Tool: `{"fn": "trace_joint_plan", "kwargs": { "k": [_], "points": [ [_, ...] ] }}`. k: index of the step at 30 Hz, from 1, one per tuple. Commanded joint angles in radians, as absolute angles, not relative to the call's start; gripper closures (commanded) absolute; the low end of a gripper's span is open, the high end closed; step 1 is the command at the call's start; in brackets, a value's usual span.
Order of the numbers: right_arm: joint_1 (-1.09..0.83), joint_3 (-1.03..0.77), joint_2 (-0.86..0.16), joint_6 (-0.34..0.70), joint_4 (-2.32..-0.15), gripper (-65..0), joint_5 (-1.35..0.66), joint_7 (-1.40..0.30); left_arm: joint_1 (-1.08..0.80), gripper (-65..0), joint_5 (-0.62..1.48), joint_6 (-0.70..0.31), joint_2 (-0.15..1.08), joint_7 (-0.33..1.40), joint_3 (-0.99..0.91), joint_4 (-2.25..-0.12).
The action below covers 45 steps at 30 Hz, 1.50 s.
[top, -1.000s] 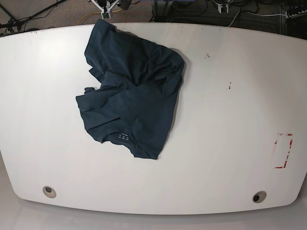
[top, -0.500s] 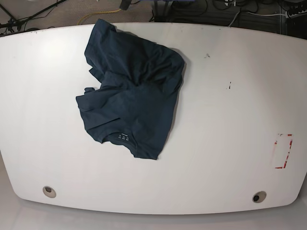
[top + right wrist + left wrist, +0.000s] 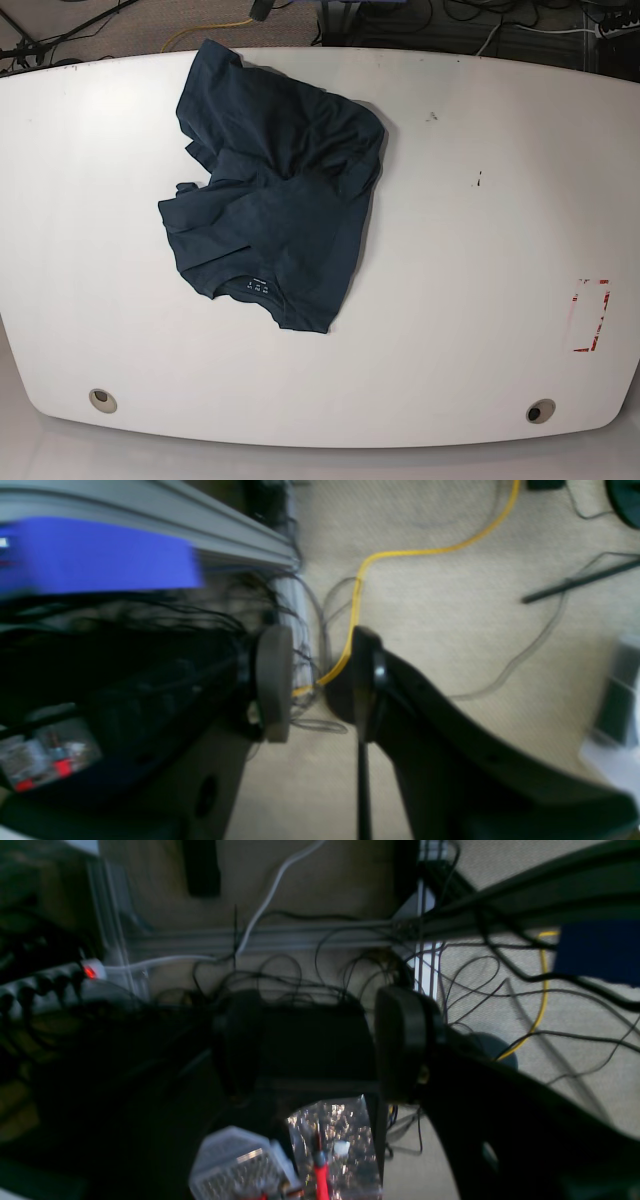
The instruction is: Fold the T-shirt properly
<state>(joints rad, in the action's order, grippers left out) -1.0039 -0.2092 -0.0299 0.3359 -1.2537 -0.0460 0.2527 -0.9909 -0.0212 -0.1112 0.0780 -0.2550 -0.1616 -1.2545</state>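
Your crumpled dark navy-teal cotton T-shirt (image 3: 272, 206) lies bunched at ten o'clock on the white oval table (image 3: 480, 240), while your left gripper (image 3: 330, 1045) and right gripper (image 3: 317, 680), both spread and empty, hang above the floor cables.

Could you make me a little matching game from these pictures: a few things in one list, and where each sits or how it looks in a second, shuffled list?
Things:
1. dark navy-teal cotton T-shirt
2. red-outlined rectangle mark
3. yellow cable
4. right gripper

Descriptions:
A. lying on the beige carpet
B. crumpled on the white table, toward its left side in the base view
C. open, with nothing between the fingers
D. at the table's right edge in the base view

Pairs: 1-B, 2-D, 3-A, 4-C
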Motion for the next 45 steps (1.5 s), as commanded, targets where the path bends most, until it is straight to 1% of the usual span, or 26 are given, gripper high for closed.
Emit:
{"fn": "trace_joint_plan", "kwargs": {
  "k": [1, 4, 7, 13, 16, 20, 22, 28, 33, 39, 40, 43, 45],
  "points": [
    [-1.095, -0.208, -0.035, 0.335, -1.354, -18.9, -0.085, 0.272, -1.070, -32.6, 0.002, -0.110, 0.082, -0.278, -0.163, -1.345],
    [-1.161, -0.182, -0.041, 0.335, -1.449, -18.9, -0.128, 0.272, -1.132, -32.6, 0.076, -0.110, 0.093, -0.278, -0.165, -1.434],
    [-1.225, -0.185, -0.041, 0.335, -1.572, -18.9, -0.171, 0.271, -1.199, -32.6, 0.170, -0.110, 0.159, -0.278, -0.163, -1.544],
    [-1.300, -0.186, -0.056, 0.335, -1.756, -18.9, -0.194, 0.237, -1.299, -32.6, 0.320, -0.108, 0.239, -0.278, -0.168, -1.718],
    [-1.303, -0.193, -0.056, 0.334, -1.839, -18.9, -0.194, 0.223, -1.309, -32.6, 0.337, -0.107, 0.254, -0.278, -0.211, -1.796],
    [-1.283, -0.234, -0.050, 0.334, -1.957, -18.9, -0.194, 0.133, -1.309, -32.6, 0.337, -0.107, 0.243, -0.278, -0.269, -1.867],
    [-1.248, -0.237, -0.054, 0.334, -1.991, -18.9, -0.194, 0.113, -1.309, -32.8, 0.337, -0.107, 0.242, -0.278, -0.283, -1.883],
    [-1.116, -0.265, -0.058, 0.335, -2.003, -18.9, -0.183, 0.085, -1.274, -32.9, 0.335, -0.107, 0.242, -0.278, -0.277, -1.911],
    [-0.966, -0.265, -0.099, 0.381, -2.006, -19.0, -0.193, -0.027, -1.193, -33.2, 0.332, -0.108, 0.242, -0.278, -0.240, -1.910],
    [-0.794, -0.266, -0.108, 0.420, -2.005, -19.3, -0.183, -0.173, -1.155, -33.8, 0.332, -0.108, 0.245, -0.278, -0.166, -1.914],
    [-0.757, -0.266, -0.108, 0.429, -2.006, -19.3, -0.182, -0.205, -1.142, -35.0, 0.332, -0.108, 0.245, -0.278, -0.157, -1.914],
    [-0.654, -0.266, -0.111, 0.449, -2.005, -19.3, -0.182, -0.311, -1.132, -43.1, 0.332, -0.108, 0.243, -0.278, -0.136, -1.914],
    [-0.587, -0.266, -0.139, 0.456, -2.005, -19.3, -0.182, -0.374, -1.125, -45.8, 0.332, -0.105, 0.242, -0.278, -0.124, -1.914]
  ]
}}
